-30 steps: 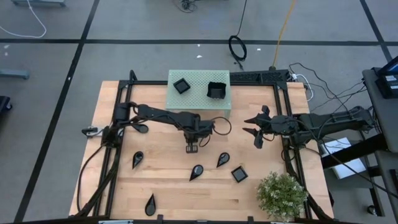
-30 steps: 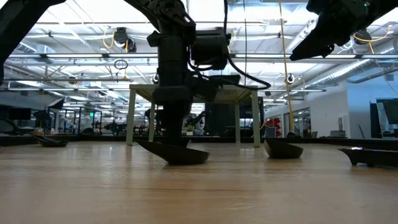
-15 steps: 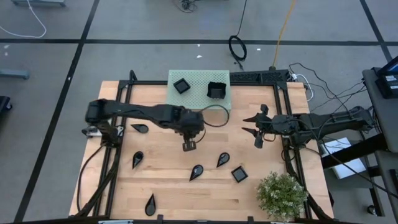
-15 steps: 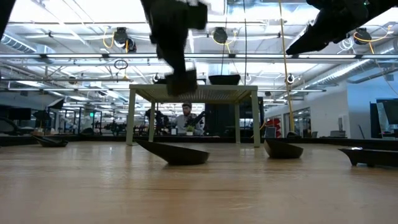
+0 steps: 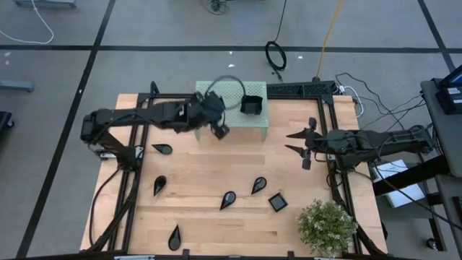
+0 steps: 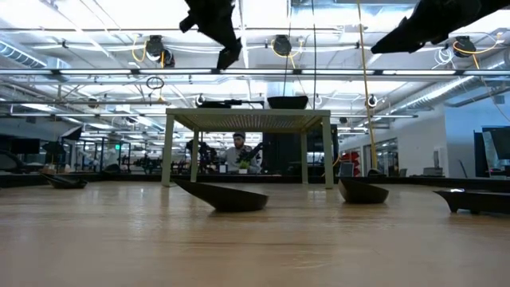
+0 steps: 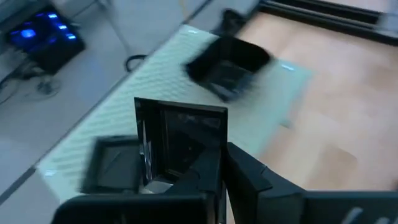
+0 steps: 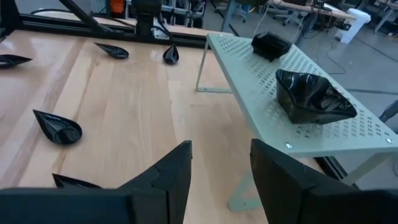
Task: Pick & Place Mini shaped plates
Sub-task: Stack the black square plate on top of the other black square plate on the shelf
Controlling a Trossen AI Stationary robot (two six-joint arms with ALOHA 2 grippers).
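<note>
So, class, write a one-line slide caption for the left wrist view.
Left gripper carrying a small glossy black square plate above the pale green perforated stand, where two black dishes already sit.

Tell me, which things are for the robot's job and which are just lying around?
For the job: square plate held in the left end effector; five leaf plates and a second square plate on the table; wavy plate on the stand.
Just lying about: plant; cable beyond the table.
</note>
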